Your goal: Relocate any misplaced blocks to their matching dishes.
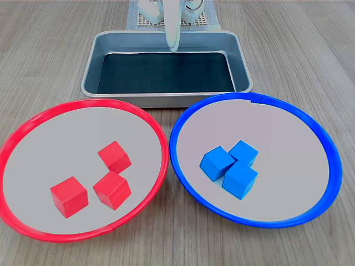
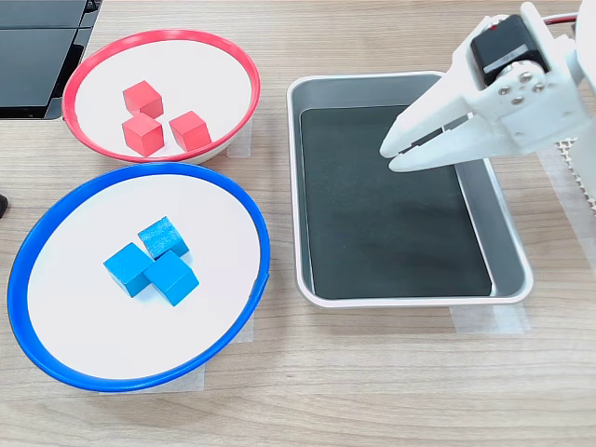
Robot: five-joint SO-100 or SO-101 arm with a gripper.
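Hovering above the grey metal tray (image 2: 410, 293), the end effector (image 2: 393, 154) carries nothing; its two white fingers sit narrowly parted, almost together at the tips, pointing toward the dishes in the second exterior view. In the first exterior view only a white finger hangs over the tray's far rim (image 1: 172, 34).

Step in hand, as judged: sorting looks finished, so the sensible move is a check and a retreat. Lift clear of the tray walls, keep the fingers away from both dish rims, and disturb no cube.

Counted stock:
- Red cubes (image 1: 113, 157): three, all inside the red-rimmed dish (image 1: 25, 127). Two touch or nearly touch; the third sits just beside them. This dish lies well apart from the end effector, beyond the tray's rim on the first exterior view's left.
- Blue cubes (image 1: 217, 163): three, all inside the blue-rimmed dish (image 1: 319, 133), clustered and touching one another. This dish lies near the tray, on the first exterior view's right.
- Dishes: two, side by side on the desk (image 1: 310, 44), rims near each other but not overlapping.
- Tray: one, with a dark liner (image 2: 382, 196), holding no cube.
- Cubes loose on the desk: none visible.
- Cubes in a wrong-coloured dish: none visible.

Clear tape patches (image 2: 489, 318) show at the tray's edge and by the blue-rimmed dish in the second exterior view.
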